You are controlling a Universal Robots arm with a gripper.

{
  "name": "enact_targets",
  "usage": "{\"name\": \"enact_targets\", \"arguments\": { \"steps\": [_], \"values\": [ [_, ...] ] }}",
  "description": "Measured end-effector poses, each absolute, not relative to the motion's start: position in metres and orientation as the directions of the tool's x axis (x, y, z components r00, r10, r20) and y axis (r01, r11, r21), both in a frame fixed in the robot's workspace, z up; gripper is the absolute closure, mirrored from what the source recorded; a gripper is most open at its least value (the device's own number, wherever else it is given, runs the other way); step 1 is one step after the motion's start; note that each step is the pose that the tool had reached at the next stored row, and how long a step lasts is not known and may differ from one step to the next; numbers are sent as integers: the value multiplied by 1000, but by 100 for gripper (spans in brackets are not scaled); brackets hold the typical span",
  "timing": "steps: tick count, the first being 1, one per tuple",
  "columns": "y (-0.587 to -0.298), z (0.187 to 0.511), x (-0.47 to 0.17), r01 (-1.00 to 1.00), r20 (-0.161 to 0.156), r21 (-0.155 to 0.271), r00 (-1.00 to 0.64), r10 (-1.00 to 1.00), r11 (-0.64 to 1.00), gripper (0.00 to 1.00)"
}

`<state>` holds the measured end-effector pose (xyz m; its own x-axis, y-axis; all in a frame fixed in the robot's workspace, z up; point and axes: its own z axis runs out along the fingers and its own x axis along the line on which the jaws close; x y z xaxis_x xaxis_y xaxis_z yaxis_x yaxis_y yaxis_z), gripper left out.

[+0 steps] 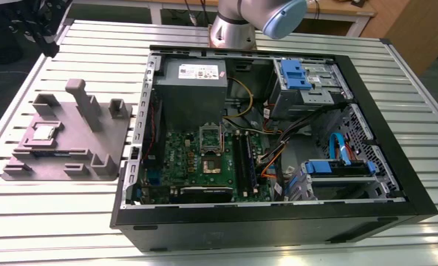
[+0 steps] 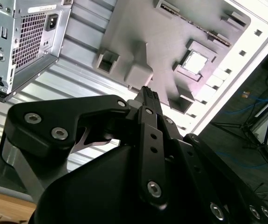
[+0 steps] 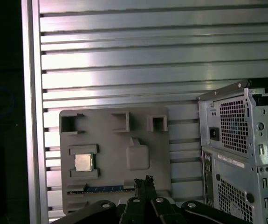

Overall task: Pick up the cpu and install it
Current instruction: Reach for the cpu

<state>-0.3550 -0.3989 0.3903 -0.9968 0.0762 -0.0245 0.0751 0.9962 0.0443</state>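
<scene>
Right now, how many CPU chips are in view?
1. The cpu lies in a square recess of the grey fixture tray, on the exterior view's left of the computer case. Whether another sits in the motherboard socket cannot be told.

- Exterior view: bright, even overhead light falls on the bench (image 1: pixel 49 221). The case (image 1: pixel 278 230) walls shade its inside, and soft shadows lie beside the tray (image 1: pixel 108 138) posts.
- First wrist view: the bench carries broad white bands of glare. Past its edge everything is near black.
- Second wrist view: the cpu (image 2: pixel 195 62) top blows out to white. The hand (image 2: pixel 148 93) is dark, with dull highlights on its bolts.
</scene>
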Motion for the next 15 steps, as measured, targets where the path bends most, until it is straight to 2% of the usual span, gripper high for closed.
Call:
{"name": "enact_targets", "arguments": {
  "steps": [15],
  "values": [
    [-399,390,-387,75,-24,44,-997,76,996,90]
  ]
}}
